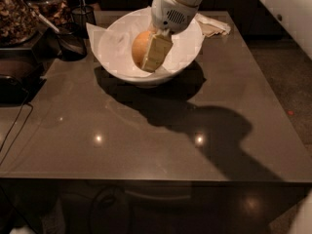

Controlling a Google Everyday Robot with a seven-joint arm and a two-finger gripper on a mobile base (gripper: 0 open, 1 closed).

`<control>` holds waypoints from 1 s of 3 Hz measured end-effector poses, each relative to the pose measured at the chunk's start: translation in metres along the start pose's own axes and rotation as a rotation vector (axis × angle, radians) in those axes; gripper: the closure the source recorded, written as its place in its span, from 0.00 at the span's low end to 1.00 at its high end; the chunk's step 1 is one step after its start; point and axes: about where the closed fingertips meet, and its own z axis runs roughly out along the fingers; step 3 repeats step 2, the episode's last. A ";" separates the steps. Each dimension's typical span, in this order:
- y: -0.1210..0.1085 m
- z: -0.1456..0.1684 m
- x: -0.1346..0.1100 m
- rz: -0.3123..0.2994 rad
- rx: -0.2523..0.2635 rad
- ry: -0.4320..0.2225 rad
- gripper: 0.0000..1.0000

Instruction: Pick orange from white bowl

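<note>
The white bowl [113,35], lined with crumpled white paper, stands at the back middle of the dark table. The orange [139,47] is held up above it, over the bowl's middle. My gripper [145,58] reaches down over the bowl from the upper right, shut on the orange. One pale finger [156,52] lies across the orange's right front side. The other finger is hidden behind the fruit. The orange no longer touches the paper.
A small dark cup [83,15] and a black scoop [70,43] stand left of the bowl. Containers of snacks [17,13] sit at the far left. A crumpled napkin [212,27] lies right of the bowl. A cable [14,130] runs down the table's left edge.
</note>
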 end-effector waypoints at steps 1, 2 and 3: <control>0.033 -0.027 -0.026 -0.083 0.025 -0.007 1.00; 0.065 -0.045 -0.035 -0.135 0.036 -0.027 1.00; 0.065 -0.045 -0.035 -0.135 0.036 -0.027 1.00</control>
